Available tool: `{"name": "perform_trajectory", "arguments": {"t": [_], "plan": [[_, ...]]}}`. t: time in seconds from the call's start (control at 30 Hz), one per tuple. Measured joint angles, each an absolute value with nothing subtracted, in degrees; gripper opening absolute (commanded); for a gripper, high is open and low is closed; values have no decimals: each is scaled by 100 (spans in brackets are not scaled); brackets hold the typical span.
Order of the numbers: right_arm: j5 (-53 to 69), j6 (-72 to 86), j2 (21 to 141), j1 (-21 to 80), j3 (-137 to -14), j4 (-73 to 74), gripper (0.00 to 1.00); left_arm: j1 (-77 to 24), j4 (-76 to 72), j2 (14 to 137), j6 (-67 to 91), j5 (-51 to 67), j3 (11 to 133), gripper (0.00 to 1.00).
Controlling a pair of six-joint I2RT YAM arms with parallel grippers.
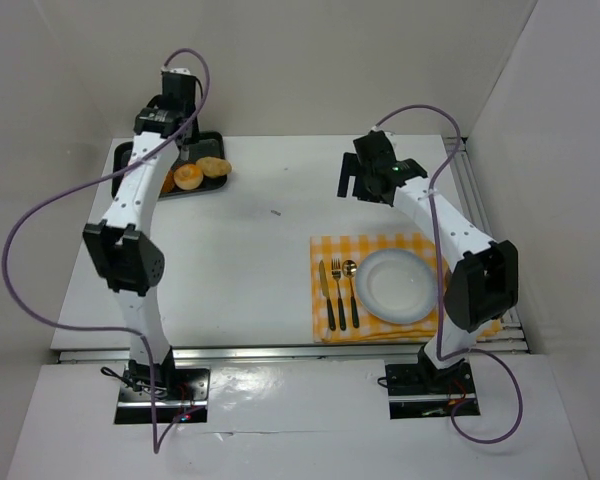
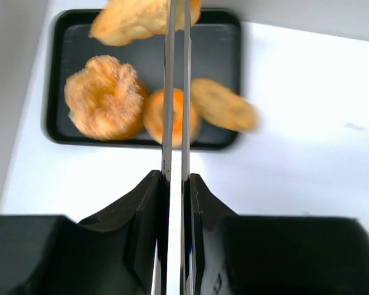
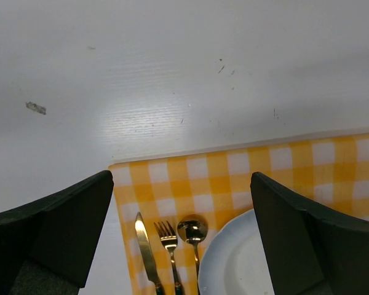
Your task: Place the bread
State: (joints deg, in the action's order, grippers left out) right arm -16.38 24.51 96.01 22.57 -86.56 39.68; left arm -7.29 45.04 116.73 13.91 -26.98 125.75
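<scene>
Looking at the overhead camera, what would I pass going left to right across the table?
black tray → knife → fork → spoon → plate

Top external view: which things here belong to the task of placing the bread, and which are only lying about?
For the job:
- bread pieces
- black tray that holds them
- left gripper, above the tray
- white plate, probably the target

Only lying about:
- knife
- fork
- spoon
- yellow checked placemat under the plate
</scene>
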Motion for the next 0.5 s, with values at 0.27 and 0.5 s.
{"name": "perform_trajectory", "arguments": {"t": [0.27, 0.5], "plan": [[-1846, 2366, 8335, 2329, -8726, 4125, 100, -1271, 4165, 8619, 2329, -539, 10018, 0], [-2408, 2147, 6967, 2338, -9349, 4165, 100, -3000, 3680, 8055, 3120, 617, 8289, 0]]}}
